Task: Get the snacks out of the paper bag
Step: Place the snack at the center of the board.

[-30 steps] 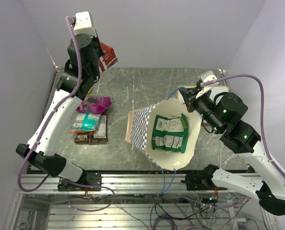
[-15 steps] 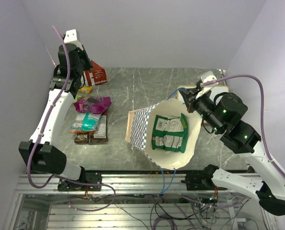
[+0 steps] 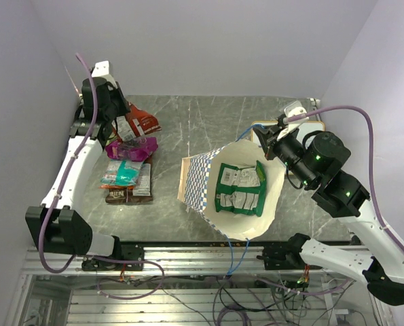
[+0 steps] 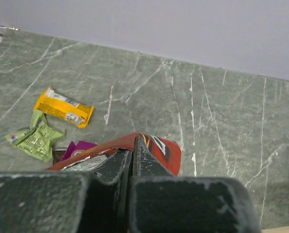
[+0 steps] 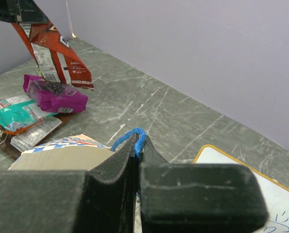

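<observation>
The paper bag lies open on its side mid-table, with a green snack packet inside. My right gripper is shut on the bag's blue cord handle and holds the mouth up. My left gripper is shut on a red snack packet, which hangs low over the far left of the table. Below it lie magenta, teal and dark brown packets. The left wrist view also shows a yellow bar and a crumpled green packet.
A small whiteboard with a yellow rim lies at the far right behind the bag. Walls close the table at the back and both sides. The grey marble table is bare between the pile and the bag.
My left arm has swung down and left, bringing the red packet from high in the air to just above the snack pile. The right arm and the bag have not moved.
</observation>
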Controlling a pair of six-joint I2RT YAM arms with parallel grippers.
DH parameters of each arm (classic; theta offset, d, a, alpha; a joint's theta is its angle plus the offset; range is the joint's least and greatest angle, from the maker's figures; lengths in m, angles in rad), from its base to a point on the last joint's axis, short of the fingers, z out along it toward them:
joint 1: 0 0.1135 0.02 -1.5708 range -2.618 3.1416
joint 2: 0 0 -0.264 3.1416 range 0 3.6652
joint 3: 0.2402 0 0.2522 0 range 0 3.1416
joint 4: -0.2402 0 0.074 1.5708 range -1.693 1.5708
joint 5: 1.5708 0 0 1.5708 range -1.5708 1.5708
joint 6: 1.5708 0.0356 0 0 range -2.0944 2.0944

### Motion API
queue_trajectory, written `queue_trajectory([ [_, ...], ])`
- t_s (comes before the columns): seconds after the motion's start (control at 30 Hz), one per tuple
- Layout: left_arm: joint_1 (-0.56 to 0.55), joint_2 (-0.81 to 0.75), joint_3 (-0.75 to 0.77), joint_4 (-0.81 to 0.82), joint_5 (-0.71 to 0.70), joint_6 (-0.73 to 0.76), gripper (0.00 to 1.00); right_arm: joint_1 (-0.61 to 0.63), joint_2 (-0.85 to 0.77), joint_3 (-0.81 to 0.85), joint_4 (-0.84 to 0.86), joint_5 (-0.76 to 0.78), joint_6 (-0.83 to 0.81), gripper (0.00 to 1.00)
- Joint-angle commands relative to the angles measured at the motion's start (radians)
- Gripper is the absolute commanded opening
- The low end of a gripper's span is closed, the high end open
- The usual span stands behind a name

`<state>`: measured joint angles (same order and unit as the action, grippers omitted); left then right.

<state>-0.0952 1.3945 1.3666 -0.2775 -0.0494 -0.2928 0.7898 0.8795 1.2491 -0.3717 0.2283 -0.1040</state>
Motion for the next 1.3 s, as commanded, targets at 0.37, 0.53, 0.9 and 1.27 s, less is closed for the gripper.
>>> queue_trajectory([
  [0.37, 0.012, -0.193, -0.153, -0.026, -0.009, 0.004, 0.07, 0.003, -0.003, 0.008, 0.025, -0.015, 0.017, 0.0],
  [0.53, 0.012, -0.291, -0.242, -0.052, -0.053, -0.055, 0.07, 0.003, -0.007, 0.004, 0.025, -0.013, 0.017, 0.0],
  [0.9, 0.012, -0.498, -0.448, -0.197, -0.193, -0.336, 0.07, 0.002, -0.001, -0.002, 0.031, -0.031, 0.024, 0.0],
  [1.27, 0.012, -0.622, -0.683, -0.384, -0.299, -0.812, 0.07, 0.002, -0.001, 0.003, 0.026, -0.046, 0.034, 0.0],
])
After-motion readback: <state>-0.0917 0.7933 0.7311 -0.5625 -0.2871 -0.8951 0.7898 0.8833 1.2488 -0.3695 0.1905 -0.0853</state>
